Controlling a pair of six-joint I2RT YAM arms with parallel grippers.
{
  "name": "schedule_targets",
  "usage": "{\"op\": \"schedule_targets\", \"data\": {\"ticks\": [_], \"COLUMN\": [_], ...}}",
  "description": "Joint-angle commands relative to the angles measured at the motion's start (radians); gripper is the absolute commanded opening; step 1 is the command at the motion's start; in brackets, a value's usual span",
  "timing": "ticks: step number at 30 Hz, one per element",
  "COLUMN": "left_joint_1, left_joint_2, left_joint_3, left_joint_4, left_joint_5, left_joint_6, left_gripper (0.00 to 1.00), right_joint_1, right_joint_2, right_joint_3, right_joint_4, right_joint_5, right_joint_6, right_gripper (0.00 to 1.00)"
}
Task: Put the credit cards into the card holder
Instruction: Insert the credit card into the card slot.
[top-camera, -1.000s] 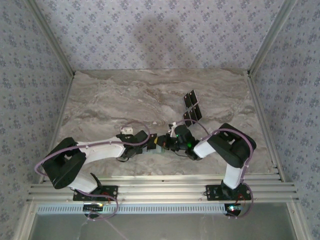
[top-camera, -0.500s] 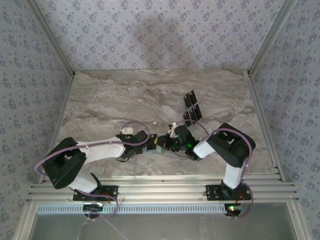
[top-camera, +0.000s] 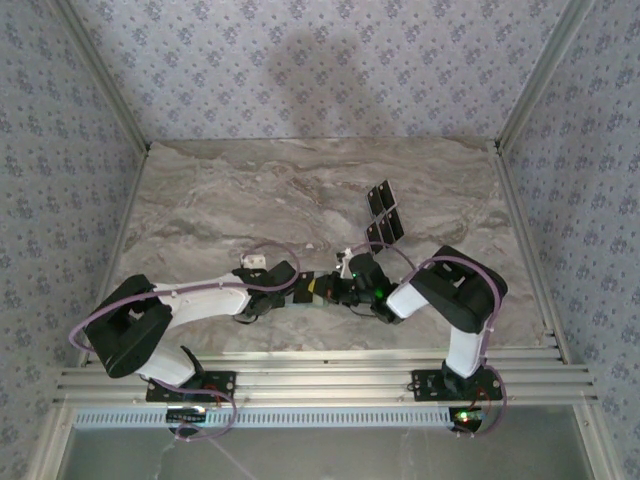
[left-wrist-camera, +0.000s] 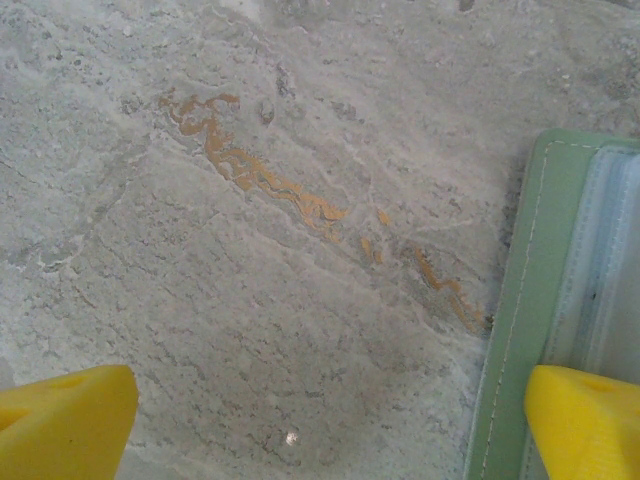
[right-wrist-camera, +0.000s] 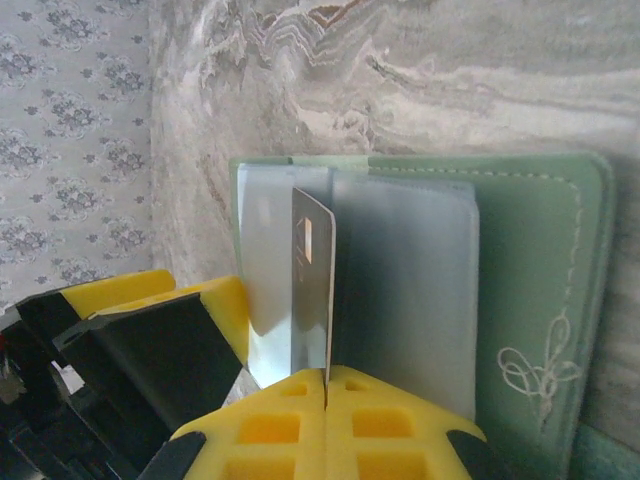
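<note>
The pale green card holder (right-wrist-camera: 530, 270) lies open on the marble, its grey inner slots facing up. My right gripper (right-wrist-camera: 327, 378) is shut on one credit card (right-wrist-camera: 312, 290), held on edge with its far end at the slots. Whether the card is inside a slot I cannot tell. My left gripper (left-wrist-camera: 330, 430) is open, its right fingertip (left-wrist-camera: 585, 420) resting on the card holder's edge (left-wrist-camera: 515, 330). In the top view both grippers, left (top-camera: 308, 288) and right (top-camera: 345, 283), meet at the table's near middle. More black credit cards (top-camera: 384, 215) lie just beyond them.
The marble tabletop (top-camera: 250, 190) is bare to the left and at the back. Patterned walls with metal rails (top-camera: 525, 260) close in the sides. A rail frame runs along the near edge by the arm bases.
The right gripper with its card has edged slightly left toward the left gripper. The left arm and the loose cards have not moved.
</note>
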Motion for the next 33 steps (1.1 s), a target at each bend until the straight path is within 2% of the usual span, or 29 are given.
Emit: {"op": "schedule_targets", "data": {"ticks": [1, 33], "left_joint_1": [-0.004, -0.007], "left_joint_2": [0.007, 0.007], "left_joint_3": [-0.026, -0.029], "left_joint_4": [-0.042, -0.038], "left_joint_5": [0.004, 0.007], "left_joint_6": [-0.006, -0.006], "left_gripper": [1.00, 1.00], "right_joint_1": [0.013, 0.037], "right_joint_2": [0.033, 0.095], "right_joint_3": [0.008, 0.092], "right_joint_4": [-0.015, -0.068], "right_joint_5": [-0.013, -0.016], "right_joint_6": [-0.022, -0.007], "right_gripper": [0.00, 0.00]}}
